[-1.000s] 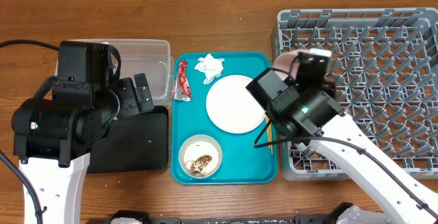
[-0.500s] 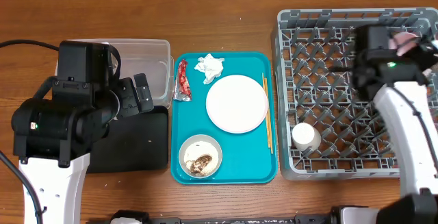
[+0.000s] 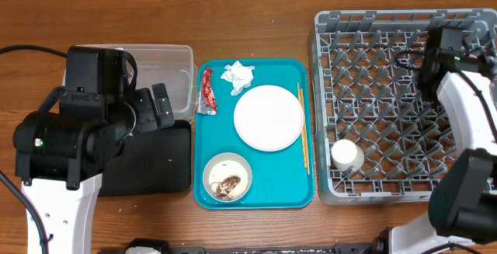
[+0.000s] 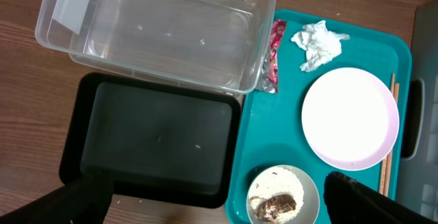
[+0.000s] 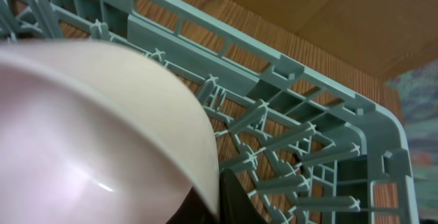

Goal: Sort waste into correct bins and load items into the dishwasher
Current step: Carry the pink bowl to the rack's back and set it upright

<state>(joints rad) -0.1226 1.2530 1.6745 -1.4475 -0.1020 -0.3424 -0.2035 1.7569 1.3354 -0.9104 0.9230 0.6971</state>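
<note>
One plate (image 3: 269,117), one scrap-filled white bowl (image 3: 227,177), one red wrapper (image 3: 207,91), one tissue (image 3: 238,76) and chopsticks (image 3: 304,130) sit on the teal tray (image 3: 256,200). One cup (image 3: 346,155) stands in the dish rack (image 3: 388,91). The right gripper (image 5: 222,193) clenches the pink bowl (image 5: 89,135) over the rack, while the left gripper (image 3: 155,106) gapes wide, empty.

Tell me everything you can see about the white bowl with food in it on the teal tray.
The bowl is small, round and white, smooth like ceramic or plastic. It stands upright in the near left corner of the tray, close beside the plate; whether they touch I cannot tell. Inside lie brownish scraps and scattered pale grains. No fingers touch it.
</note>
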